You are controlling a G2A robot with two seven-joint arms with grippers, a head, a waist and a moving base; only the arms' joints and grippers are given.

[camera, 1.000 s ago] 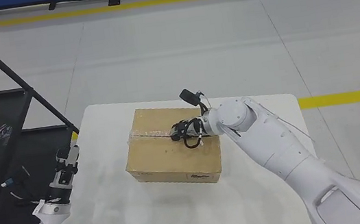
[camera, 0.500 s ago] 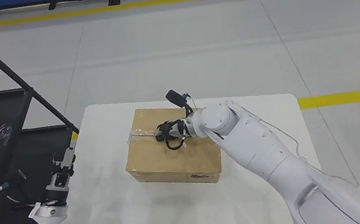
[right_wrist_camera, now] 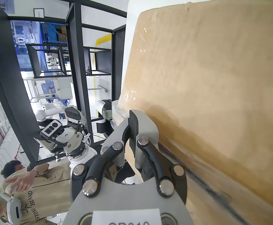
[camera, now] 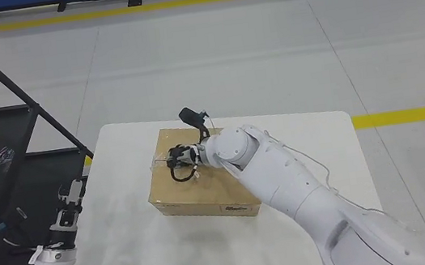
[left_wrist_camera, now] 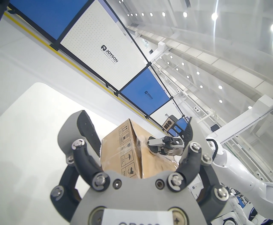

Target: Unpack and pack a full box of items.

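**White table [camera: 129, 234], one sealed box [camera: 193, 194], two grippers**

White and round-cornered, the table stands on a pale floor crossed by yellow lines. One cardboard box sits near its middle, flaps closed under glossy clear tape, so whatever is inside is hidden. In the top view the right arm lies across the box top and covers part of it, and the right wrist view cuts the box off at the frame edges.

There are two grippers. The right gripper [camera: 177, 159] rests on the box top near its left edge, at the taped seam, with its fingers [right_wrist_camera: 133, 127] pressed together. Whether any tape is pinched between them cannot be told. The left gripper [left_wrist_camera: 136, 121] hangs well apart from the box, off the table's left edge, its fingers spread wide.

A column of black handling pictograms runs down one side of the box. Black print low on the front side is too small to read.
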